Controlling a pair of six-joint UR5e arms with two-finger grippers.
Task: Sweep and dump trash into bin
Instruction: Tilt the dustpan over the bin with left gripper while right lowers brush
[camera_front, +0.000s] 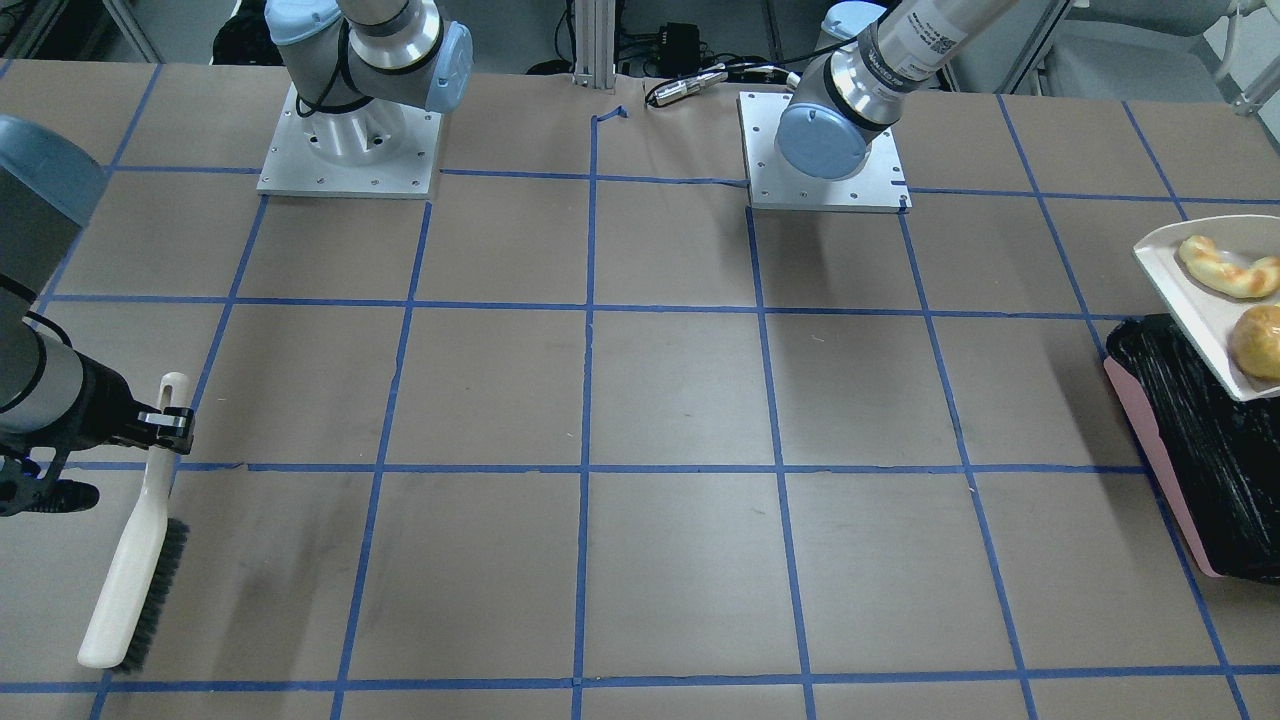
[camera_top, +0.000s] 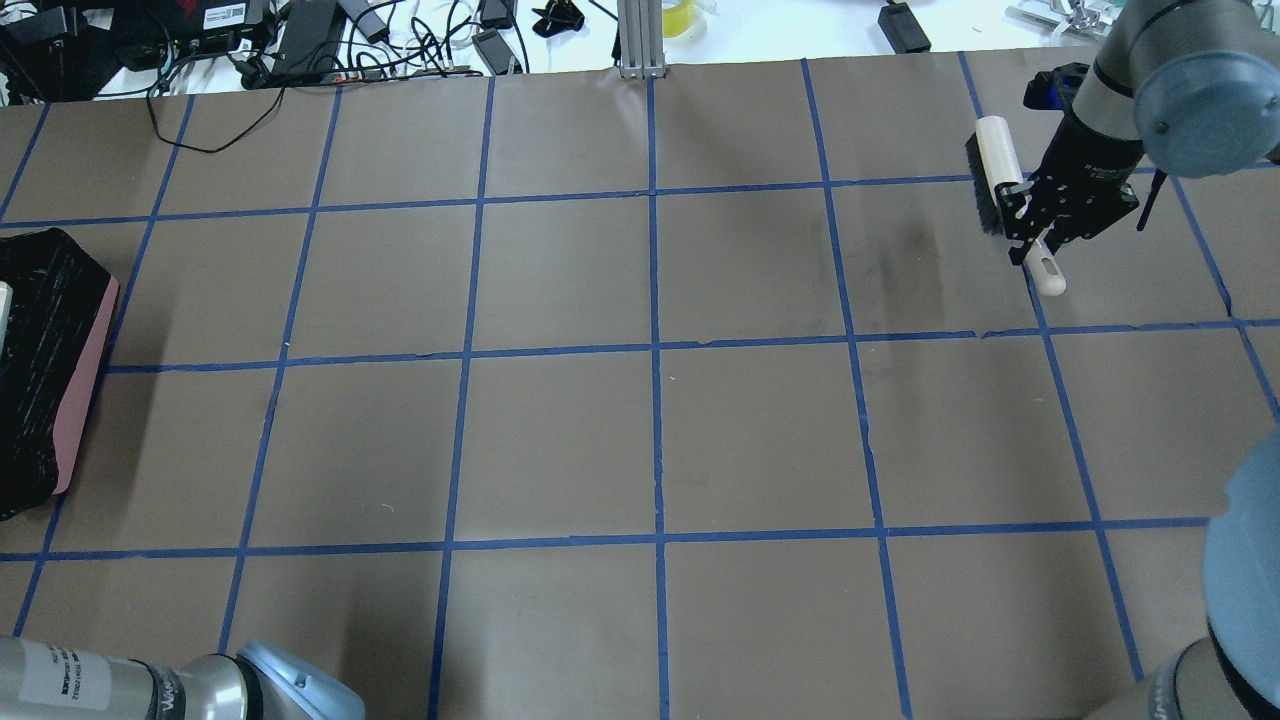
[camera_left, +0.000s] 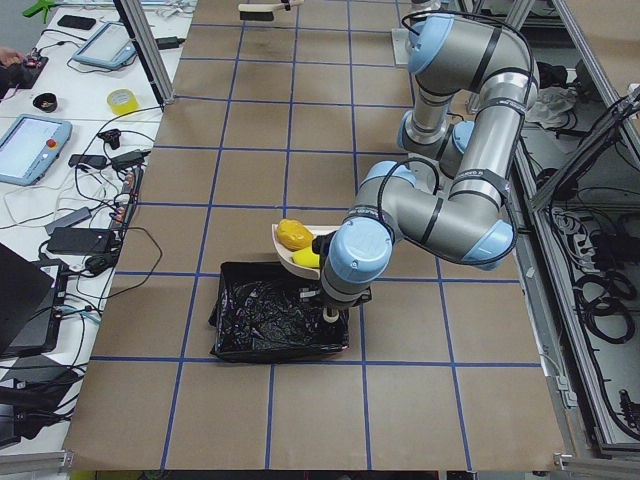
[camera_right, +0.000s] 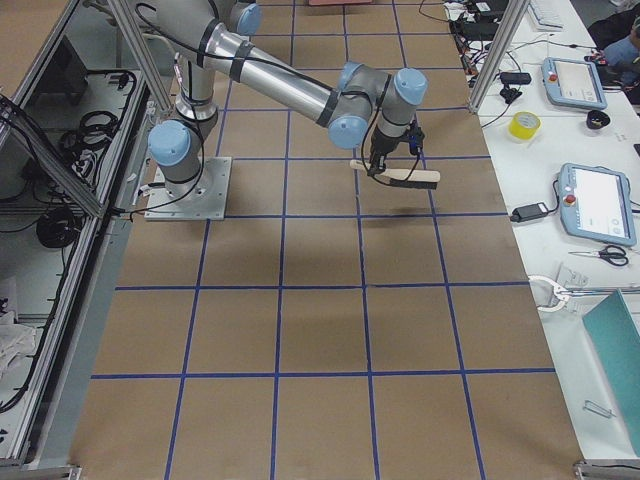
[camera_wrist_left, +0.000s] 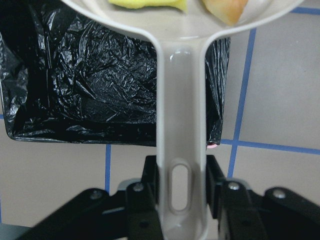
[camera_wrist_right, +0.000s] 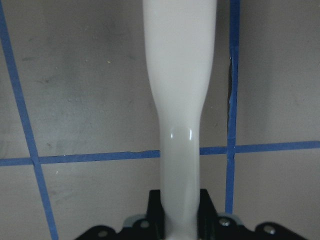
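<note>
both jaws clamped, dustpan handle (camera_wrist_left: 181, 165), brush handle (camera_wrist_right: 179, 150)

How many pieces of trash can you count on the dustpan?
2, both on the dustpan at the edge of the bin: a curved tan piece and an amber lump beside it. Others may be hidden.

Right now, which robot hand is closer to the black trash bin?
Left. The left gripper is right at the bin's edge, holding the dustpan partly over it. The right gripper is far away at the opposite end of the table, holding the brush.
</note>
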